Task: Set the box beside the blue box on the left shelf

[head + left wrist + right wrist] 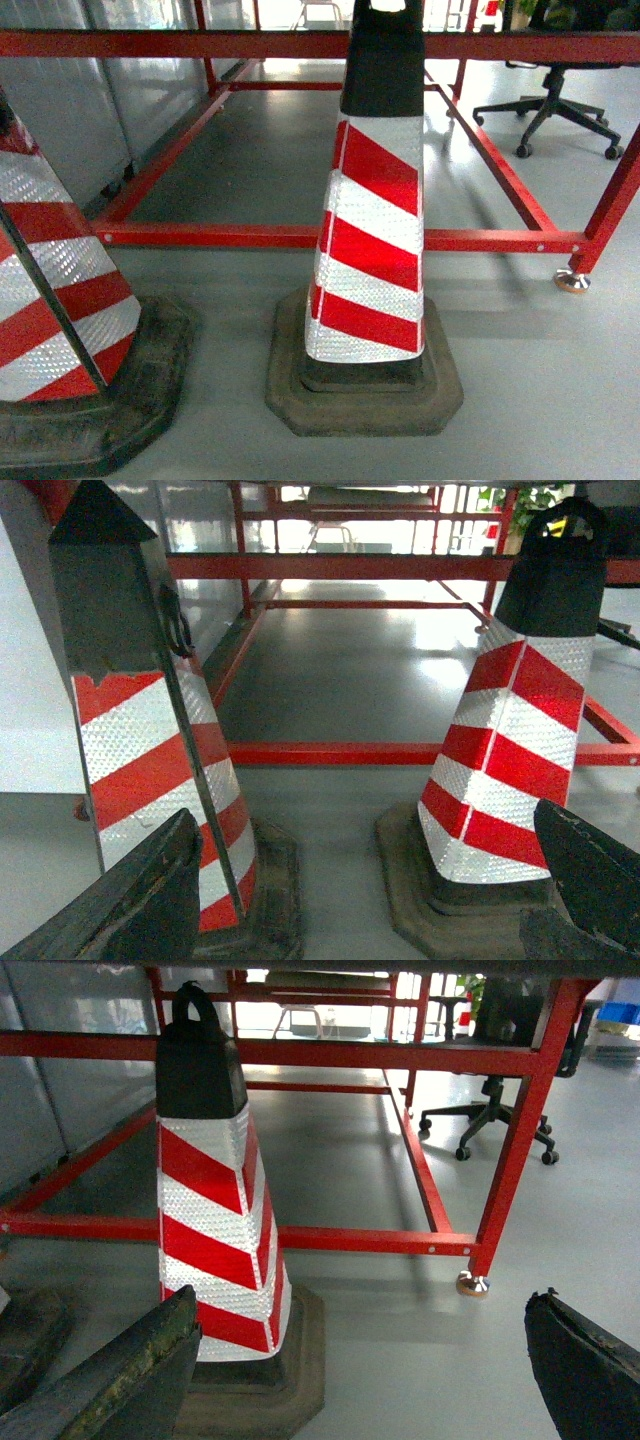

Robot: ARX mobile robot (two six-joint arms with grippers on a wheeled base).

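Observation:
The box, the blue box and the left shelf are out of view in all three frames. My left gripper (365,825) is open, its two dark fingers (140,900) spread wide at the lower corners with two black cone bases and grey floor between them. It hangs low in front of two striped traffic cones. My right gripper (362,1300) is also open and holds nothing, with bare floor between its fingers (585,1370). Neither gripper shows in the head view.
Two red-and-white cones on black bases stand close in front, one in the middle (370,230) and one at the left (50,290). Behind them runs a red tube frame (300,237) with a foot (572,281). An office chair (555,100) is at the back right and a grey panel (70,100) at the left.

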